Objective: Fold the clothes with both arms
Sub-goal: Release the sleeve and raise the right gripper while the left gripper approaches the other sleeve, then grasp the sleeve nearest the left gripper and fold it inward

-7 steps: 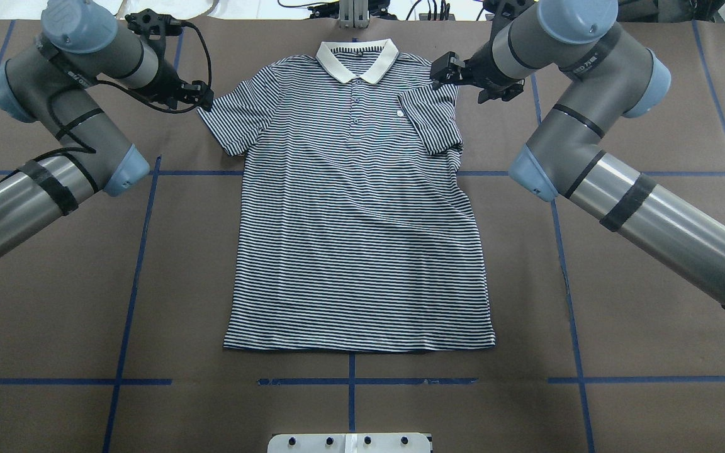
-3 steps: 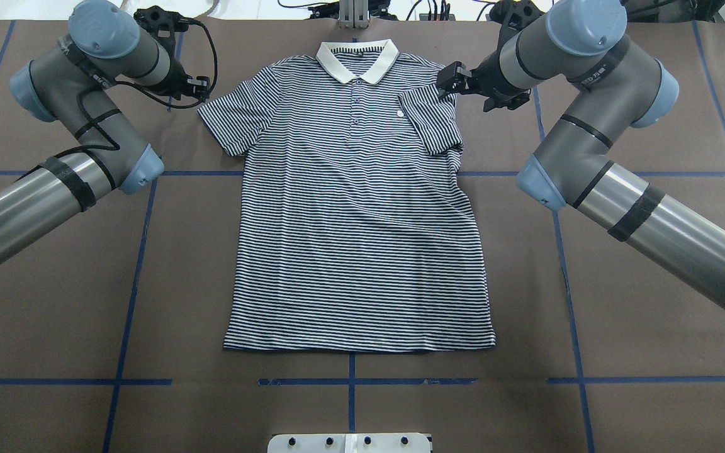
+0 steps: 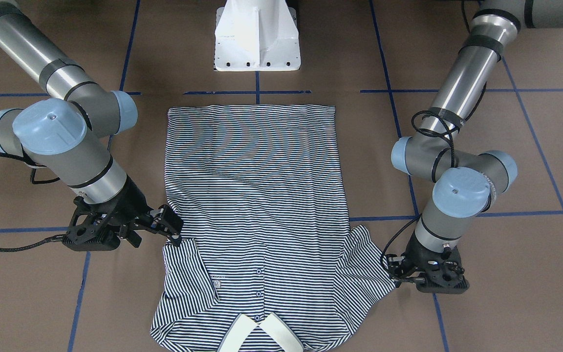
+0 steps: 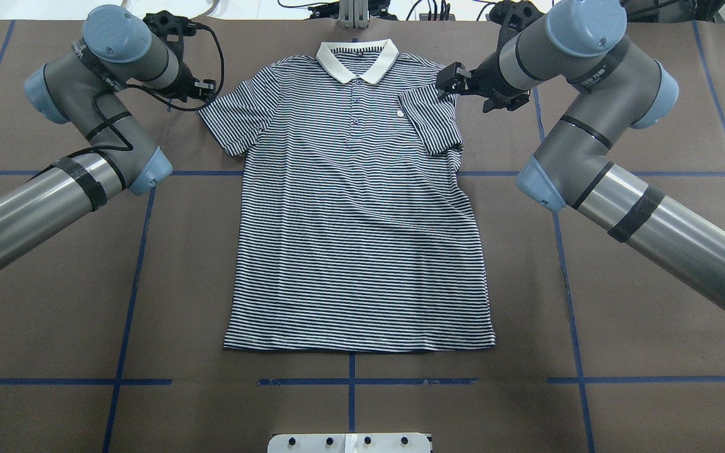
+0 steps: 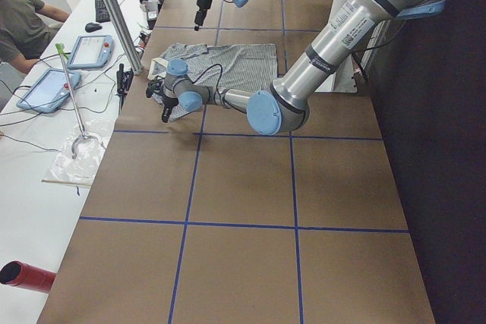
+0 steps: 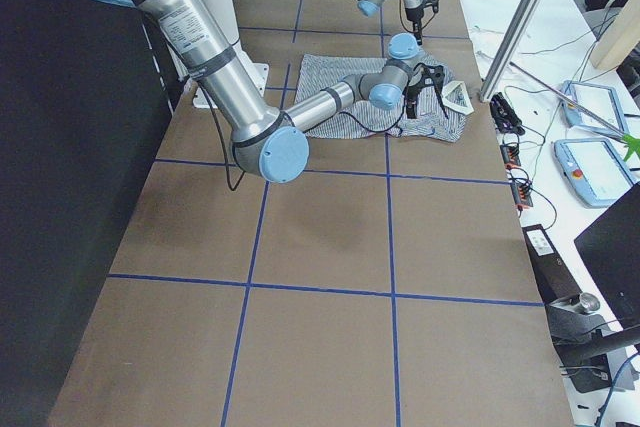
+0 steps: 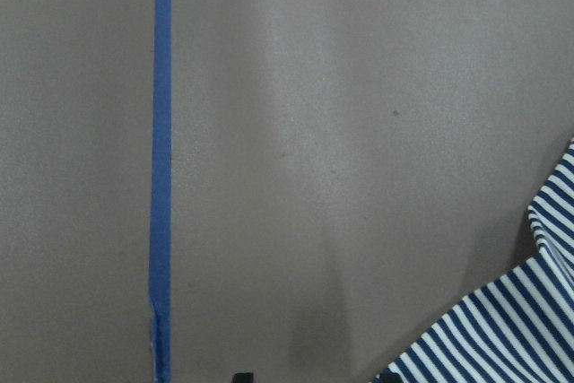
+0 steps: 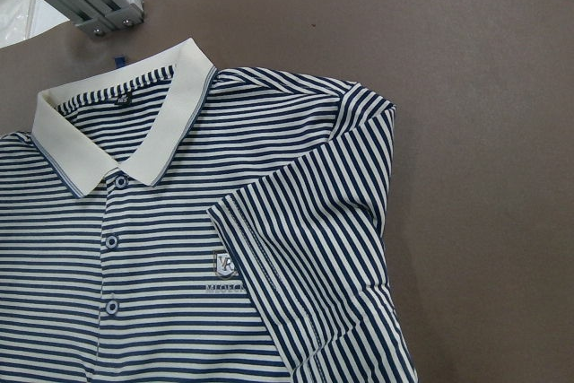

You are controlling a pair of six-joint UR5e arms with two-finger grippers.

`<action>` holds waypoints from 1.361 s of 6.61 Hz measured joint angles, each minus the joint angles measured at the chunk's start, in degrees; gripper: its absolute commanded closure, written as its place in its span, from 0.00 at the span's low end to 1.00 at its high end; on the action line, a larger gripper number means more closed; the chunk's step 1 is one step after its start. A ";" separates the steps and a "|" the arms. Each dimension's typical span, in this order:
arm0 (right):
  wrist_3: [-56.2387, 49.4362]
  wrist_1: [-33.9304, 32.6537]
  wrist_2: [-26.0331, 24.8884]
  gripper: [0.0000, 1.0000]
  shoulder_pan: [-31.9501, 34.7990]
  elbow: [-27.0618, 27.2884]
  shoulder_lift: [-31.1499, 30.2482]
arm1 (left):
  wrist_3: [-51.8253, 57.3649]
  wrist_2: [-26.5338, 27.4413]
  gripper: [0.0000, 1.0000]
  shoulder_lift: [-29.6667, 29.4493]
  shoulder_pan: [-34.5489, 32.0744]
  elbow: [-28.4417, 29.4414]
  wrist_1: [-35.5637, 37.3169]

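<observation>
Striped polo shirt fills right wrist view only; left gripper, right gripper: state unclear

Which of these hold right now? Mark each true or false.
The polo shirt lies face up, buttons showing: true.
Both sleeves lie spread flat: false; the sleeve on the robot's right is folded over the chest.
The collar points away from the white base: true.
The hem is folded up to the collar: false; it lies flat near the base.
The left claw is at the hem: false; it is beside the spread sleeve.
</observation>
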 measured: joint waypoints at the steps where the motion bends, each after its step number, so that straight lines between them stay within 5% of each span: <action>1: 0.11 0.00 0.00 0.00 -0.04 0.05 0.00 | 0.00 0.01 0.45 -0.08 0.25 0.21 -0.07; 3: 0.26 0.00 0.00 0.00 -0.02 0.12 -0.06 | 0.00 0.02 0.50 0.01 0.81 0.24 -0.10; 4: 0.26 0.00 0.00 0.00 -0.01 0.13 -0.07 | 0.00 0.02 0.83 0.08 0.97 0.27 -0.10; 5: 0.24 0.00 0.00 0.00 -0.04 0.13 -0.04 | 0.00 0.02 1.00 0.14 1.03 0.28 -0.08; 9: 0.28 0.00 -0.06 0.00 -0.07 0.14 0.00 | -0.61 -0.33 1.00 -1.65 1.03 -1.33 1.10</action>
